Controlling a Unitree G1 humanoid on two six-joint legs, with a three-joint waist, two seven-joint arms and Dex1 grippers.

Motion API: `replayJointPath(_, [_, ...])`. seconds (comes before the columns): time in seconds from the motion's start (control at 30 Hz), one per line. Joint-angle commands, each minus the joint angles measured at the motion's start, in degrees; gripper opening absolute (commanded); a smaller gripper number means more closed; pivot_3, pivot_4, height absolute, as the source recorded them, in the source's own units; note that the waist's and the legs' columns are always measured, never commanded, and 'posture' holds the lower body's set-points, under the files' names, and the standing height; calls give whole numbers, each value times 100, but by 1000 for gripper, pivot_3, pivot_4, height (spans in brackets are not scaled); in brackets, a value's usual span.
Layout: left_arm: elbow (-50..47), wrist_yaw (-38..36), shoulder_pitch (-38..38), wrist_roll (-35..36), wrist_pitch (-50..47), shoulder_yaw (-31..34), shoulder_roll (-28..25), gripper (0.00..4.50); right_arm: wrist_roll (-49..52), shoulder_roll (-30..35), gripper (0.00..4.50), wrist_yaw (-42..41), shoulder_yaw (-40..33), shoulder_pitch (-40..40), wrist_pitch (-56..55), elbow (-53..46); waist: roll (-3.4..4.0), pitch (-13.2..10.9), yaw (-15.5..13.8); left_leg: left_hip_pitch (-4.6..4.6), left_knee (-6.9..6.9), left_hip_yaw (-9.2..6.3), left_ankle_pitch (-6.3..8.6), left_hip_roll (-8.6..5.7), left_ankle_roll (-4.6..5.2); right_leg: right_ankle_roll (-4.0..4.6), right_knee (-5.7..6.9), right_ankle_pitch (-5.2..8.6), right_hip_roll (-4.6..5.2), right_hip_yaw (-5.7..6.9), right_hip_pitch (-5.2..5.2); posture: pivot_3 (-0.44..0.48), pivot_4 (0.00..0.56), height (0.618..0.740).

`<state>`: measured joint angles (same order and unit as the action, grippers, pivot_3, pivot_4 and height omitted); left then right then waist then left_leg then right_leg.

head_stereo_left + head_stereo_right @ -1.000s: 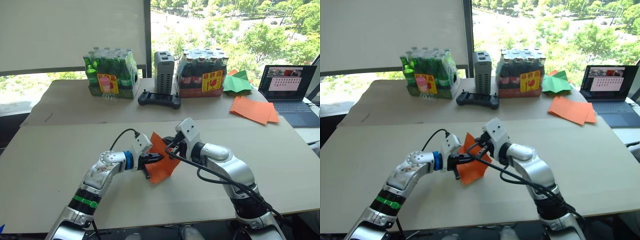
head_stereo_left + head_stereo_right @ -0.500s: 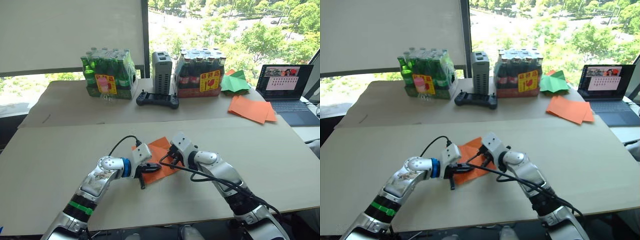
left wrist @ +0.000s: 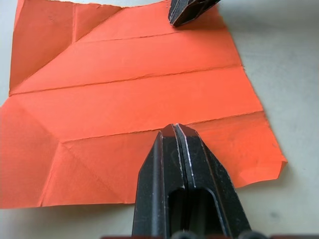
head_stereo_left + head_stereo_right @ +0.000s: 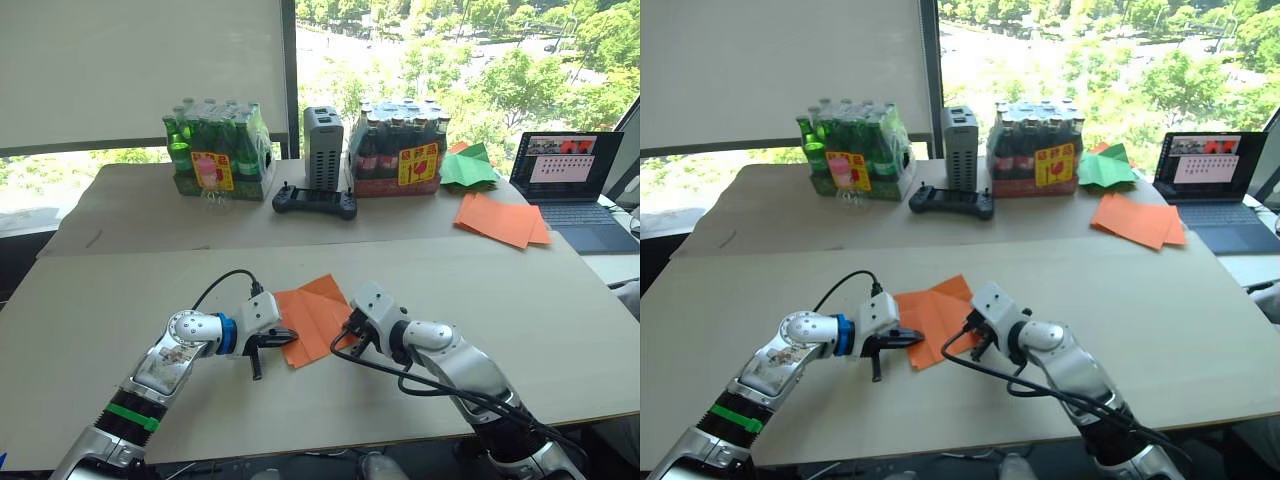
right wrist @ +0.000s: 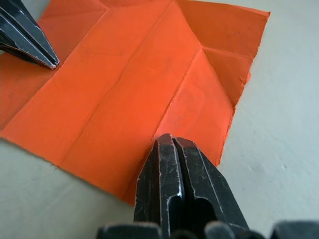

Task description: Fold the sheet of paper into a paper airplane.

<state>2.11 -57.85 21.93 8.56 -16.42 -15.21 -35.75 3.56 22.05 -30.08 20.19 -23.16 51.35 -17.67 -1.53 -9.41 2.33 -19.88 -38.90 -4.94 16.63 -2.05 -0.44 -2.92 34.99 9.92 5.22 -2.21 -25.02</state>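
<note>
The sheet of paper [image 4: 315, 308] is bright orange and lies opened out flat on the near table, with straight and diagonal creases across it [image 3: 134, 94]. My left gripper [image 4: 287, 334] is shut, and its tip rests on top of the sheet's left edge [image 3: 174, 128]. Opposite it, my right gripper [image 4: 350, 336] is shut too, with its tip down on the sheet's right edge [image 5: 167, 140]. Neither pair of fingers has paper between them. The paper airplane is out of view.
On the far table stand a pack of green bottles [image 4: 215, 150], a grey box [image 4: 325, 145], a pack of dark bottles [image 4: 405, 150] and a black controller [image 4: 317, 200]. At the right are green paper [image 4: 475, 165], a pile of orange sheets [image 4: 500, 220] and a laptop [image 4: 570, 180].
A second ago both grippers held the sheet up, standing above the table. It has since come down and now lies flat, with both grippers lowered and spread to its opposite edges.
</note>
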Motion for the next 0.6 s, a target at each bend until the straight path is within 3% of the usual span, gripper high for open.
replayJointPath(0.03, [20,36,-56,-131,-84,-44,18,0,1,-228,30,251,-302,-130,-420,134,0,0,5,-1,0,0,0,1,0,0,0,0,-1,0,-1,0,150,723])
replayJointPath(0.13, [27,55,-66,-141,-94,-48,47,0,126,-466,30,361,-642,-393,-544,470,0,-1,2,-3,0,1,0,0,0,2,1,-1,1,-1,-5,0,150,723])
replayJointPath(0.17, [31,49,-70,-146,-85,-51,47,0,219,-568,602,356,-785,-541,-577,690,1,-1,2,-3,-1,2,0,-1,0,3,1,-2,2,-2,-4,0,150,723])
replayJointPath(0.4, [54,72,-60,-185,-77,-49,73,0,369,-899,2886,167,-1057,-1305,-1150,1997,1,-1,-2,-3,6,0,0,-1,0,5,1,-4,0,-1,-7,0,150,723])
replayJointPath(0.6, [-16,93,-80,-179,-132,-30,83,0,604,-1080,2886,-232,-1270,-1813,-1480,3158,2,-1,3,-4,5,2,0,-1,0,7,2,-6,2,-3,-9,0,150,723])
